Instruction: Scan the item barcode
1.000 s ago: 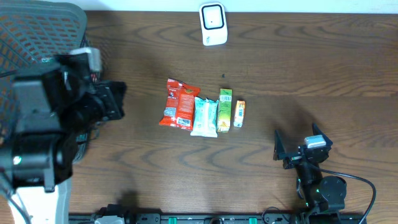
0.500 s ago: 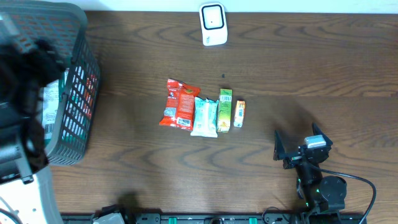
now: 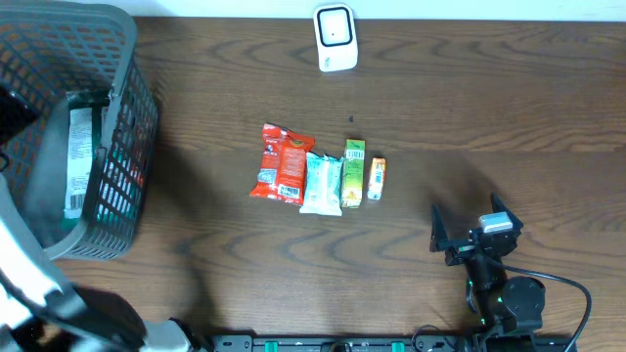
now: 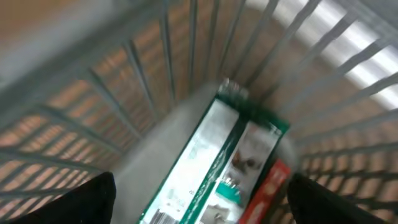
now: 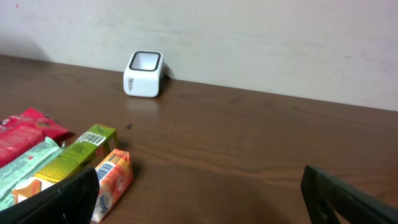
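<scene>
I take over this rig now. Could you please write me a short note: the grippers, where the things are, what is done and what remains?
Left gripper: open, empty, above the basket.
Right gripper: open, empty, low over the table's front right.
In the basket: a green-white packet, with something red beside it.
Mid-table, in a row: red packet, pale packet, green box, orange box.
Scanner: at the far edge.
Done, it seems: the four in the row.
Left: probably the items in the basket, each to be scanned and then put on the table.
</scene>
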{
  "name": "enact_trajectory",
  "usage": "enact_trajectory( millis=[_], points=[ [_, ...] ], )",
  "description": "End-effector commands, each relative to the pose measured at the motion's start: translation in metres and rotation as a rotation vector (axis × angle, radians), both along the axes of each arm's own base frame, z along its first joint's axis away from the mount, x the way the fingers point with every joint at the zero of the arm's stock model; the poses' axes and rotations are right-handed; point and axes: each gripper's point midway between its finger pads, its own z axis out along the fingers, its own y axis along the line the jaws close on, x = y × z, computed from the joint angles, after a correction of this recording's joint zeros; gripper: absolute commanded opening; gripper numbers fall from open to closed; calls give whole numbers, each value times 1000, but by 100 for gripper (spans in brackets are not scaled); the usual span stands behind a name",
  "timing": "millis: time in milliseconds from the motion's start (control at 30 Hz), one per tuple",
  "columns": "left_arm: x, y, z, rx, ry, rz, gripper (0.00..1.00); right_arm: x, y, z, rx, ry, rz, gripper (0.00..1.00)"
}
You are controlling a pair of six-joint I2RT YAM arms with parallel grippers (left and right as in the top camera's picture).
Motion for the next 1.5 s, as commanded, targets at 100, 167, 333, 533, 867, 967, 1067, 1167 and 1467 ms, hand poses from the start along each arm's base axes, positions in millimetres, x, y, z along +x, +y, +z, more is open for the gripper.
enact_trajectory(
  millis=[100,167,333,533,867,967,1067,1167,1467],
  points=[
    [16,0,-74,-82,169,-164,89,0,-2,-1,12,3,-10,99],
    [18,0,-97,-114,215,-180,89,0,-2,-1,12,3,-10,99],
    [17,5,-141,-166,309,-173,89,0,-2,-1,12,3,-10,99],
    [21,0,-181,-207,378,-211,89,0,-2,-1,12,3,-10,99],
    [27,-11,-226,-102,577,-219,89,0,-2,-1,12,3,-10,99],
    [32,-17,-233,-89,595,-234,89,0,-2,-1,12,3,-10,99],
    [28,-12,-235,-44,640,-216,89,0,-2,-1,12,3,-10,99],
    [29,-11,-234,-36,638,-213,90,0,-2,-1,12,3,-10,99],
    [33,-8,-212,-6,593,-200,90,0,-2,-1,12,3,-10,99]
  ],
)
